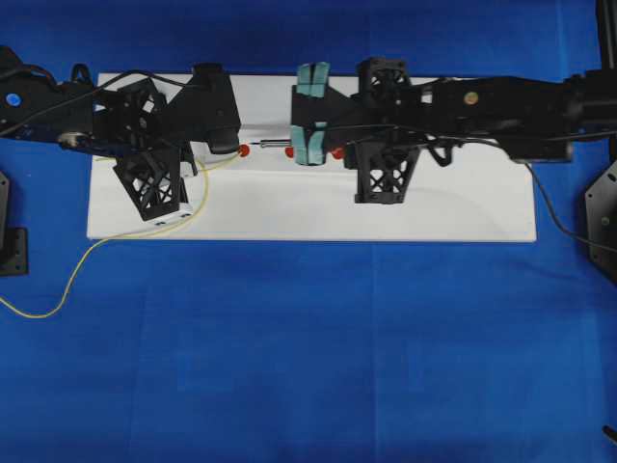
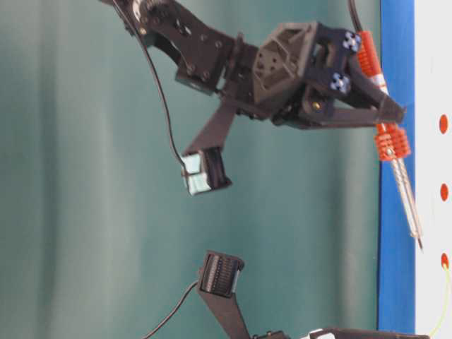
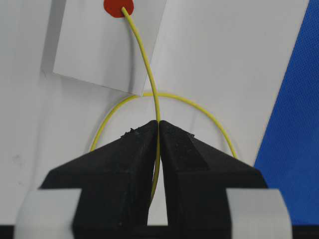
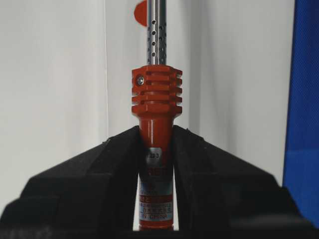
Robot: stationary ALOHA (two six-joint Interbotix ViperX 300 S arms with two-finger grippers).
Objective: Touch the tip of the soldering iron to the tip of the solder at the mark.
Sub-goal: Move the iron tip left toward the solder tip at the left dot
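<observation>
The solder (image 3: 144, 55) is a thin yellow wire pinched in my shut left gripper (image 3: 158, 122). Its free end lies on a red mark (image 3: 118, 7). From above, the solder (image 1: 87, 253) trails off the board to the left, and the left gripper (image 1: 228, 145) sits just left of that mark (image 1: 244, 149). My right gripper (image 4: 155, 130) is shut on the orange-red handle of the soldering iron (image 4: 155, 99). The soldering iron (image 2: 392, 141) slants down toward the board. Its dark tip (image 2: 421, 247) stops a short gap from the mark (image 2: 445, 260) where the solder (image 2: 446, 296) ends.
The white board (image 1: 434, 212) lies on a blue cloth (image 1: 308, 367). Two more red marks (image 1: 289, 151) (image 1: 337, 151) sit under the iron and the right gripper (image 1: 305, 145). The iron's black cord (image 1: 554, 217) runs off to the right.
</observation>
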